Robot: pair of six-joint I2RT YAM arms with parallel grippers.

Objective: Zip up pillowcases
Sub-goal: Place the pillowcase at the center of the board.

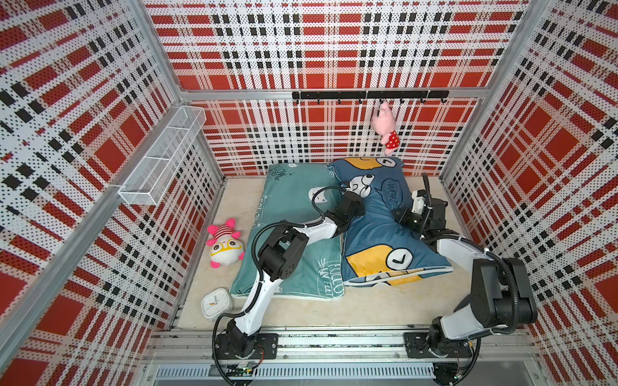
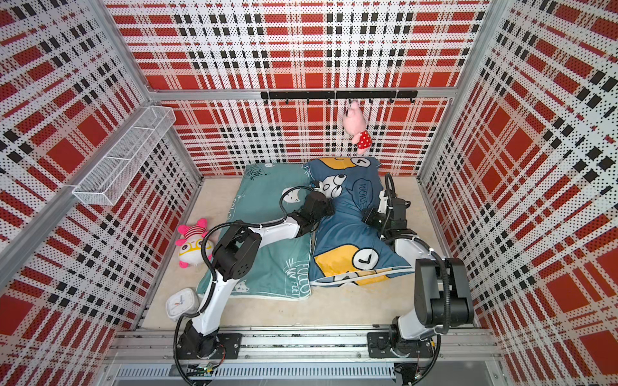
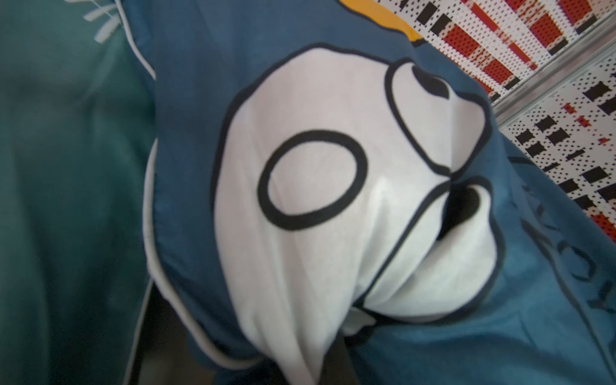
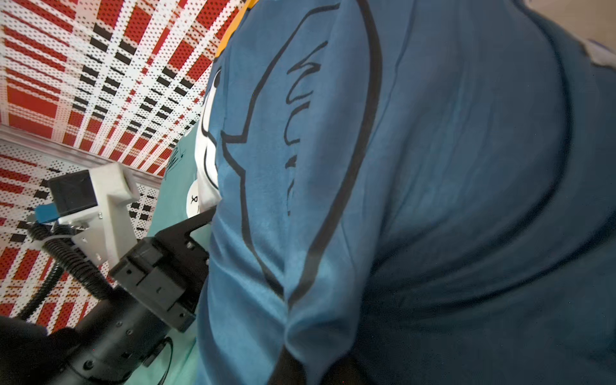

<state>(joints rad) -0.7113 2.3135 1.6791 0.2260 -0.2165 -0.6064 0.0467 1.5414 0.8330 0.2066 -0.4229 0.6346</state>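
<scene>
The dark blue pillowcase, a stuffed rectangular fabric one printed with yellow and white googly-eyed faces and a speech bubble, lies on the right half of the beige surface. Its left edge overlaps the teal pillowcase, a stuffed green rectangle with small cat faces and white lettering that lies flat just beside it. The left tool is closed tight on the dark blue pillowcase at its left side, below the white cartoon face; in the left wrist view the cloth gathers into folds that run down into the dark fingers. The right tool is likewise clamped shut on a bunch of the same cover at its right side, beside the speech bubble, so the pillow looks waisted between the two grips. A pink-and-white striped plush toy rests on the surface left of the teal pillowcase, with a white square alarm clock nearer the front. A pink plush doll in a red dotted dress hangs from the black hook rail on the back wall.
</scene>
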